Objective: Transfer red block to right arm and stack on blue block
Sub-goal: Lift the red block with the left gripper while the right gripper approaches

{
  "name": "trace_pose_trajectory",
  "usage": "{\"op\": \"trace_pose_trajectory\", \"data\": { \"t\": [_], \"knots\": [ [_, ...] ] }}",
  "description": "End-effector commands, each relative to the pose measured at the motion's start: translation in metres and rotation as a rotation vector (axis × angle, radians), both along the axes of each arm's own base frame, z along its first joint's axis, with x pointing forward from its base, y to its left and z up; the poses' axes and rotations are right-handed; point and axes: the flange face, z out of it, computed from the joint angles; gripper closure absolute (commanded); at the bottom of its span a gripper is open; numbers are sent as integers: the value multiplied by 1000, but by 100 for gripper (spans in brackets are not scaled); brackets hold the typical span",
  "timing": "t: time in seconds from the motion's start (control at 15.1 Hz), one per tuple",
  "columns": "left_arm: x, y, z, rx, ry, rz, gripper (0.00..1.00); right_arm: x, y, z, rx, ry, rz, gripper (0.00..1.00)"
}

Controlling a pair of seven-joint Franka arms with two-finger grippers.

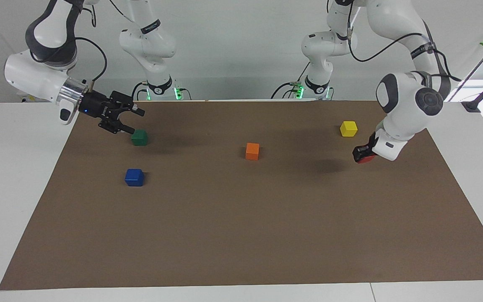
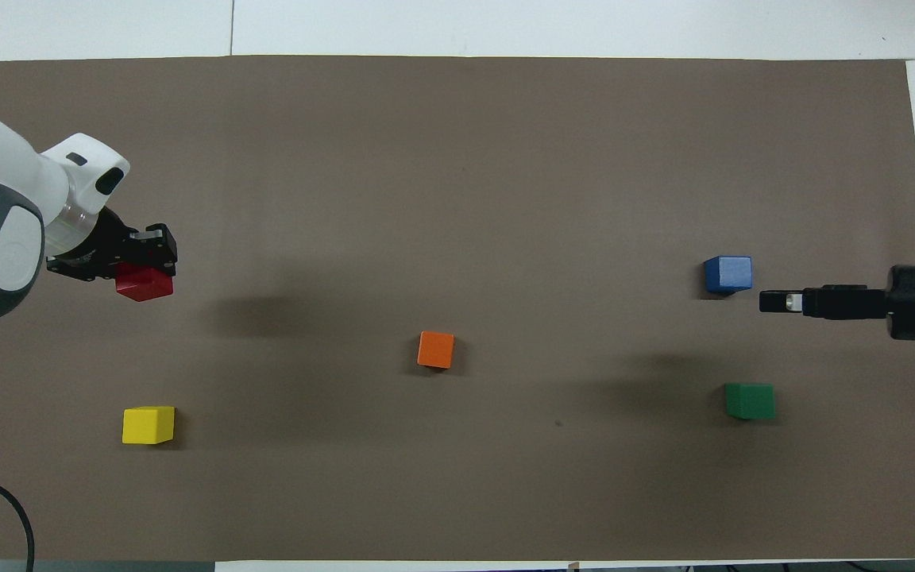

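The red block (image 1: 366, 158) is gripped in my left gripper (image 1: 362, 153), which holds it a little above the brown mat at the left arm's end; it also shows in the overhead view (image 2: 144, 284) under the left gripper (image 2: 140, 266). The blue block (image 1: 134, 177) (image 2: 727, 274) sits on the mat toward the right arm's end. My right gripper (image 1: 134, 120) (image 2: 775, 302), with its blue light, is open and empty in the air over the mat's right-arm end, near the blue block and touching nothing.
A green block (image 1: 139, 137) (image 2: 750, 400) sits nearer to the robots than the blue one, well below and to one side of the right gripper's fingers. An orange block (image 1: 252, 151) (image 2: 435, 349) is mid-mat. A yellow block (image 1: 348, 128) (image 2: 148, 425) lies near the left gripper.
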Motion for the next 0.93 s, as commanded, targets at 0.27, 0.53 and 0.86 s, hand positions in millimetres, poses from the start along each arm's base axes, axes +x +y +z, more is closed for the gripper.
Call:
{"op": "trace_pose_trajectory", "data": {
  "t": [0.27,0.53,0.86],
  "knots": [
    [-60,-144,150,-122,105,414,100,-18,50,-25,455,-48,29,0],
    [-113,-222,179,-106,99,706,100,-31,106,-37,727,-84,46,0],
    [-123,-267,167,-195,116,1097,100,-39,174,-75,997,-163,82,0]
  ]
}}
